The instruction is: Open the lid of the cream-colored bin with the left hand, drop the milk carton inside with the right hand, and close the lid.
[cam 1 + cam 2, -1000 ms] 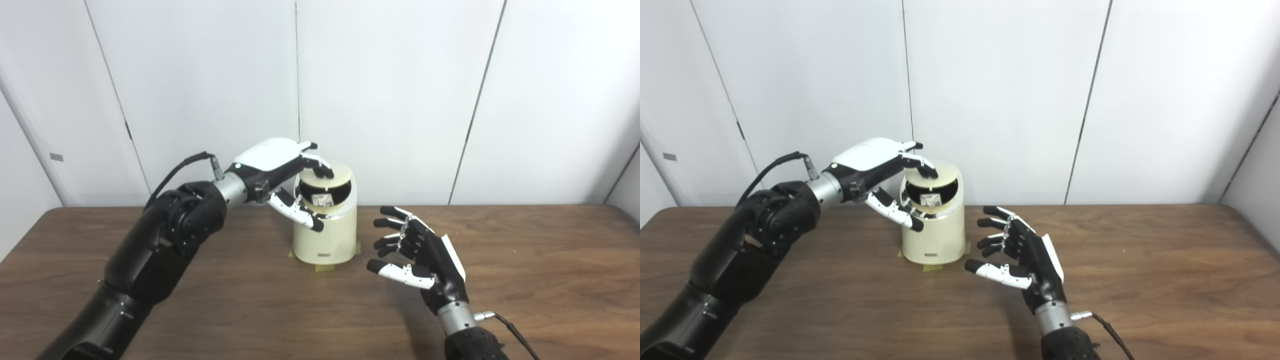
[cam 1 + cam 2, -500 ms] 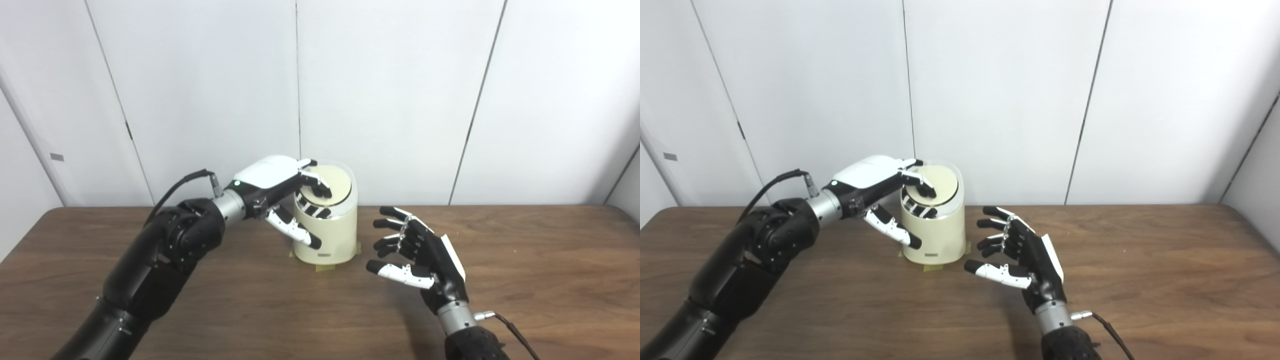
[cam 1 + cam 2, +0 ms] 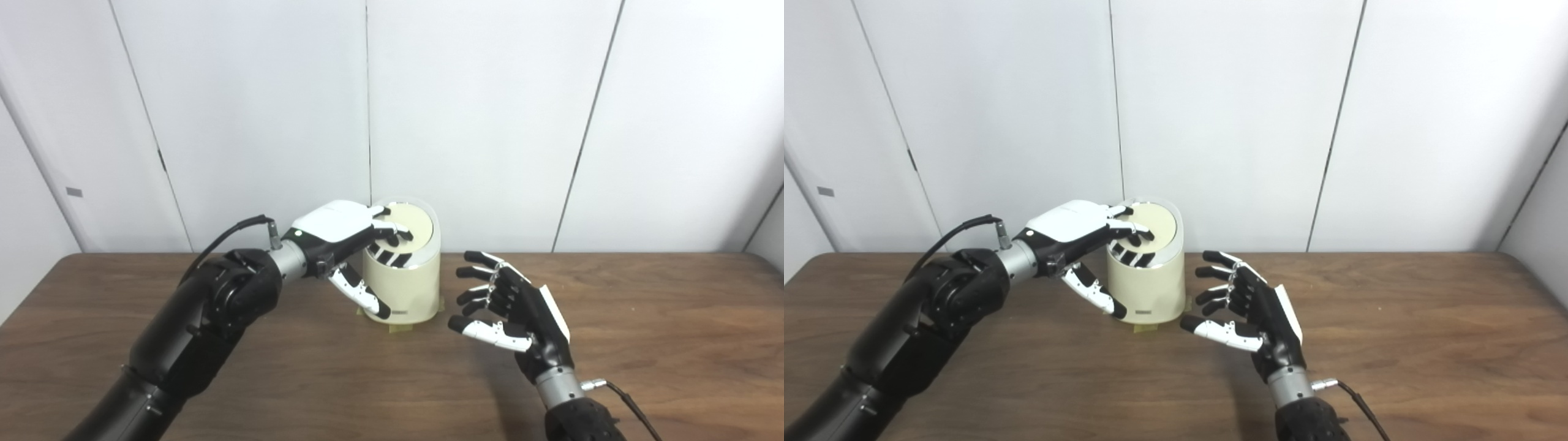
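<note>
Now the cream-colored bin stands upright near the back of the wooden worktop, its lid down, the milk carton out of sight. The left hand rests its fingertips on the lid, thumb hanging beside the bin's front wall, grasping nothing. Just right of the bin, the right hand hovers empty with fingers spread.

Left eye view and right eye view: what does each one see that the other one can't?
Left eye view only: a wider strip of wall past the table's left end. Right eye view only: more of the side wall and of the table's right edge. Both: the left hand with its fingers on the lid of the cream-colored bin, and the right hand open and empty. Neither shows a milk carton.
</note>
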Robot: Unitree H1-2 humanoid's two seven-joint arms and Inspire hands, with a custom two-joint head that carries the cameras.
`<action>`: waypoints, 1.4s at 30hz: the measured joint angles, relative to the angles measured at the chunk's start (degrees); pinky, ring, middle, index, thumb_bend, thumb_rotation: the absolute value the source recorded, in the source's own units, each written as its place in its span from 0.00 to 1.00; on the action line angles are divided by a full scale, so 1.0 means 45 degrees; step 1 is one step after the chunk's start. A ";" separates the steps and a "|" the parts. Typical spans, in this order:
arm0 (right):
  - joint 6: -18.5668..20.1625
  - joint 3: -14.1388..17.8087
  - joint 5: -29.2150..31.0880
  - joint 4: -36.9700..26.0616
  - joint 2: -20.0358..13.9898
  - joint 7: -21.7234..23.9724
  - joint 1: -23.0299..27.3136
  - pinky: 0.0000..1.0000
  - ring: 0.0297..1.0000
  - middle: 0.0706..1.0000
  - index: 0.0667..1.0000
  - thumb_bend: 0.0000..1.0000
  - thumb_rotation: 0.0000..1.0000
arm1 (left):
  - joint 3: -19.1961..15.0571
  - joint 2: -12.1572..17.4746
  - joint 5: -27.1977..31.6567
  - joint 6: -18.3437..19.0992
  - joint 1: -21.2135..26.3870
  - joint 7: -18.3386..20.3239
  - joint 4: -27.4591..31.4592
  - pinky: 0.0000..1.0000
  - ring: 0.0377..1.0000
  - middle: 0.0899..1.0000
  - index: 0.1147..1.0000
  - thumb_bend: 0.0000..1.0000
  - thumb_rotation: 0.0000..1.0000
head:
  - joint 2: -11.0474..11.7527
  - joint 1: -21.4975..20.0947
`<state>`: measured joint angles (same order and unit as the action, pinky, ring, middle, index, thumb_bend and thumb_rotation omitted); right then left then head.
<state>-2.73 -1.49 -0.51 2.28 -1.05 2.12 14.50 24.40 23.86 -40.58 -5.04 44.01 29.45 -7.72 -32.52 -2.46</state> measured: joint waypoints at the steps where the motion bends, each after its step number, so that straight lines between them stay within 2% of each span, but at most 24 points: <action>1: 0.0030 -0.0006 -0.0017 -0.0033 0.0000 -0.0002 0.0000 0.42 0.50 0.66 0.74 0.77 0.21 | 0.0031 0.0000 -0.0062 0.0039 0.0002 0.0011 0.0029 1.00 1.00 0.91 0.89 0.97 0.38 | -0.0020 0.0000; 7: 0.0091 -0.0007 -0.0092 -0.0185 -0.0005 -0.0011 0.0000 0.40 0.50 0.66 0.74 0.76 0.25 | 0.0339 0.0003 -0.0523 0.0276 -0.0004 0.0025 0.0294 1.00 1.00 0.89 0.88 0.97 0.40 | -0.0098 -0.0039; 11: 0.0103 0.0011 -0.0127 -0.0218 -0.0046 -0.0011 -0.0001 0.39 0.50 0.66 0.75 0.77 0.28 | 0.0614 0.0028 -0.0860 0.0425 0.0004 0.0146 0.0460 1.00 1.00 0.83 0.82 0.98 0.41 | -0.0137 0.0000; 14: 0.0105 0.0042 -0.0165 -0.0240 -0.0102 -0.0013 0.0000 0.39 0.50 0.66 0.74 0.76 0.28 | 0.0912 0.0081 -0.1052 0.0718 0.0181 0.0731 0.0694 1.00 1.00 0.80 0.78 0.99 0.44 | -0.0176 0.0019; 18: 0.0130 0.0043 -0.0280 -0.0250 -0.0101 -0.0014 -0.0004 0.40 0.51 0.66 0.75 0.75 0.30 | 0.1081 0.0077 -0.1126 0.1108 0.0645 0.1375 0.0764 1.00 1.00 0.75 0.74 0.99 0.40 | -0.0156 0.0078; 21: 0.0154 0.0055 -0.0358 -0.0246 -0.0180 -0.0017 -0.0012 0.40 0.51 0.66 0.75 0.75 0.30 | 0.0989 0.0077 -0.1035 0.1081 0.0652 0.1380 0.0820 1.00 1.00 0.77 0.75 0.98 0.40 | -0.0137 0.0097; 27: 0.0142 0.0052 -0.0380 -0.0123 -0.0229 -0.0015 -0.0011 0.40 0.51 0.67 0.75 0.72 0.26 | 0.0086 0.0056 -0.0313 0.0270 -0.0479 -0.0114 0.0824 1.00 1.00 0.79 0.79 0.89 0.41 | -0.0078 0.0215; 30: 0.0141 0.0047 -0.0383 -0.0030 -0.0218 -0.0016 -0.0009 0.40 0.51 0.67 0.74 0.72 0.26 | -0.0226 0.0058 0.0004 -0.0211 -0.0776 -0.0586 0.0833 1.00 1.00 0.80 0.81 0.89 0.43 | -0.0078 0.0195; 35: 0.0130 0.0030 -0.0549 0.0001 -0.0247 -0.0023 -0.0009 0.40 0.51 0.67 0.75 0.74 0.30 | -0.1222 -0.0087 -0.0056 -0.0202 -0.1808 -0.1607 0.1653 1.00 1.00 0.87 0.88 0.88 0.45 | -0.0078 0.0195; 39: 0.0121 0.0032 -0.0549 0.0005 -0.0256 -0.0022 -0.0008 0.40 0.51 0.67 0.75 0.74 0.30 | -0.1979 -0.0269 0.0038 -0.0205 -0.2566 -0.2441 0.2097 1.00 1.00 0.92 0.92 0.82 0.48 | -0.0039 0.0254; 42: 0.0122 0.0027 -0.0506 0.0025 -0.0239 -0.0014 -0.0004 0.40 0.52 0.67 0.74 0.74 0.30 | -0.2640 -0.0272 0.0246 -0.0098 -0.2965 -0.2655 0.2476 1.00 1.00 0.92 0.94 0.80 0.44 | 0.0000 0.0273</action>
<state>-2.18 -1.37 -2.79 2.39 -2.13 2.06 14.48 12.52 22.63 -39.47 -5.48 30.67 17.50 3.42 -32.52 -1.23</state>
